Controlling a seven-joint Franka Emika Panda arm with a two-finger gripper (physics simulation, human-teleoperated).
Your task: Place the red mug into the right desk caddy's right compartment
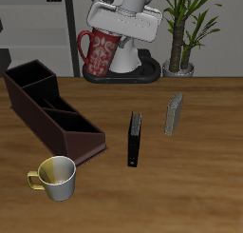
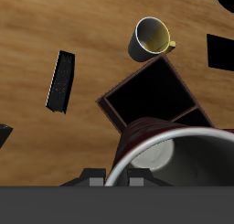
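The red mug [image 1: 99, 54], dark red with pale speckles and a loop handle, hangs in my gripper [image 1: 116, 32] high above the table's back, tilted. In the wrist view its grey inside and rim [image 2: 174, 159] fill the lower right of the frame close to the gripper [image 2: 114, 178]. The gripper is shut on the mug and its fingertips are hidden. The right desk caddy [image 1: 27, 102], a long dark maroon box with dividers, lies diagonally on the table, well away from the mug. Its squarish right compartment [image 1: 76, 130] is at the end nearest the table's front edge. In the wrist view this compartment [image 2: 151, 101] looks empty.
A cream-yellow mug [image 1: 55, 177] stands by the caddy's front end, also in the wrist view [image 2: 151, 36]. A black book [image 1: 135, 140] and a grey book [image 1: 174, 113] stand upright mid-table. The black book shows in the wrist view [image 2: 61, 80]. A potted plant [image 1: 182, 32] stands at the back.
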